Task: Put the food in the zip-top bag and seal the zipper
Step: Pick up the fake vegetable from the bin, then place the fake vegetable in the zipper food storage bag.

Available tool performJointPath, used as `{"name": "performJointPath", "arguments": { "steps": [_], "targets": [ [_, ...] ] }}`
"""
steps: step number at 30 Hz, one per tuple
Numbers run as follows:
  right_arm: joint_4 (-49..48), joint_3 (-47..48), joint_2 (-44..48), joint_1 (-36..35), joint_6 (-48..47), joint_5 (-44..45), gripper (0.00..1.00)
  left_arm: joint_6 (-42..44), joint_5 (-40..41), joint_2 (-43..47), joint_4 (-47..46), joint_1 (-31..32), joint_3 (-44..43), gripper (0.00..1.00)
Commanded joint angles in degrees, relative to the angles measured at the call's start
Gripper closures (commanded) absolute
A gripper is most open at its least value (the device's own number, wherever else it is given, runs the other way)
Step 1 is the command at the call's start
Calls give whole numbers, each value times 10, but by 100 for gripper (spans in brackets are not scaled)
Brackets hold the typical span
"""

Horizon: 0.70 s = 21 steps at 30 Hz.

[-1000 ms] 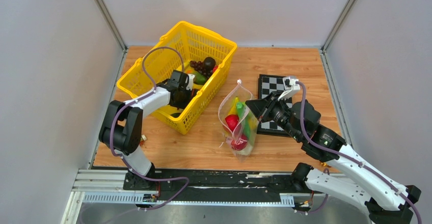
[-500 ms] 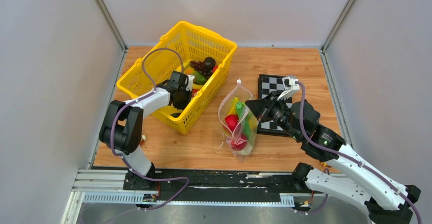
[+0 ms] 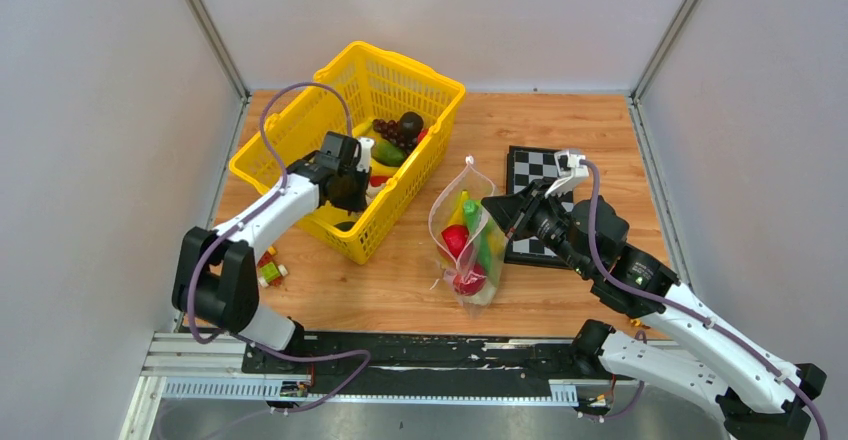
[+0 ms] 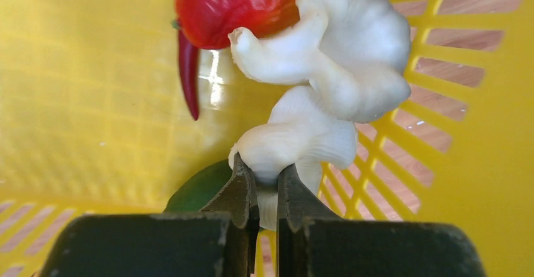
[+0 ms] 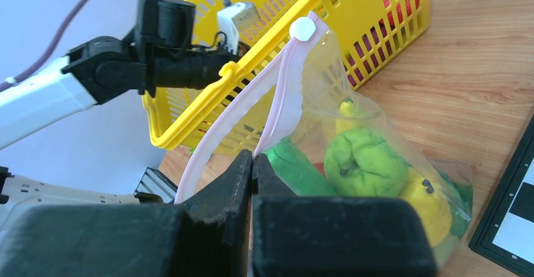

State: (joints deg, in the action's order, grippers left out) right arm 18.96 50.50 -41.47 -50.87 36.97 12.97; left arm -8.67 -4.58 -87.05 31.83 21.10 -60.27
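Note:
My left gripper (image 3: pixel 366 182) hangs inside the yellow mesh basket (image 3: pixel 441 87), shut on a white lumpy toy food piece (image 4: pixel 296 141). A red pepper (image 4: pixel 233 3) lies just beyond it and a green piece (image 4: pixel 198 189) below. Purple grapes (image 3: pixel 392 132) lie at the basket's far end. The zip-top bag (image 3: pixel 470 235) stands on the table holding green, yellow and red food (image 5: pixel 362 160). My right gripper (image 5: pixel 252 158) is shut on the bag's mouth edge by the pink zipper (image 5: pixel 283 94), which gapes open.
A chessboard (image 3: pixel 535 170) lies right of the bag, partly under my right arm. Small toy blocks (image 3: pixel 268 270) sit on the wood near the left arm's base. Grey walls close in the left, right and back.
My left gripper has shut on the white food piece and risen a little in the basket. The right arm and bag have not moved.

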Motion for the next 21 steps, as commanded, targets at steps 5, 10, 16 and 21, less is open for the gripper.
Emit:
{"name": "performJointPath", "arguments": {
  "steps": [5,10,16,21],
  "targets": [
    [-29,-1,3,-1,-2,1,100,-21,54,147,35,3,-51,100],
    [-29,-1,3,-1,-3,1,100,-36,44,219,47,3,-89,100],
    [-33,-3,0,-1,-3,0,100,-71,-84,283,1,3,-101,100],
    [-39,-3,-5,-1,2,-3,100,-137,-237,318,-110,19,-80,100]
  ]
}}
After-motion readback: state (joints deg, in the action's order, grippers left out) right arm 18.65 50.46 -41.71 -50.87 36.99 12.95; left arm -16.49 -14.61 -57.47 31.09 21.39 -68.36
